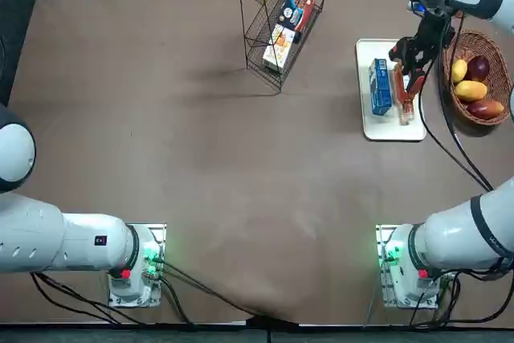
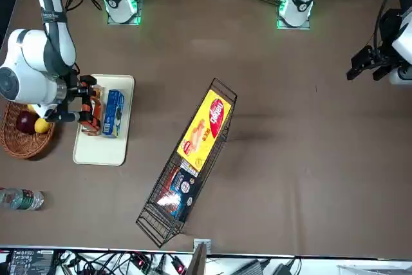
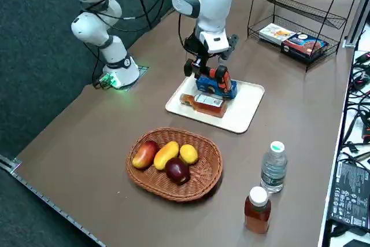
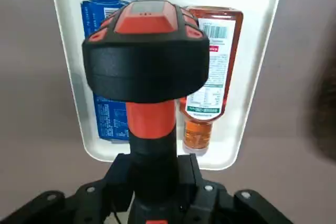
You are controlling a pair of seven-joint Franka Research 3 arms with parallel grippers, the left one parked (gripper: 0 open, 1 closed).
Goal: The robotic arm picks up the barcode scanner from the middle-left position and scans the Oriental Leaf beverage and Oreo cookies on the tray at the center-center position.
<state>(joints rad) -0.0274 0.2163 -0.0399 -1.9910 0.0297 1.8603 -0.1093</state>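
Note:
My right gripper (image 4: 152, 184) is shut on the handle of the black and red-orange barcode scanner (image 4: 147, 61). It holds the scanner a little above the white tray (image 1: 391, 128), head pointing down at it. On the tray lie the blue Oreo cookies packet (image 1: 380, 86) and the Oriental Leaf beverage (image 1: 404, 104), side by side. In the wrist view the scanner head covers part of the packet (image 4: 107, 114) and of the bottle (image 4: 210, 82). From the right side the scanner (image 3: 215, 76) hangs over the packet (image 3: 225, 91), with the bottle (image 3: 205, 102) on its side nearer the basket.
A wicker basket of fruit (image 1: 482, 78) stands right beside the tray, under the arm. A tilted wire rack (image 1: 277, 26) with boxes sits at the table's far middle. A clear water bottle (image 3: 273, 167) and a brown bottle (image 3: 257, 209) stand near the far edge beyond the basket.

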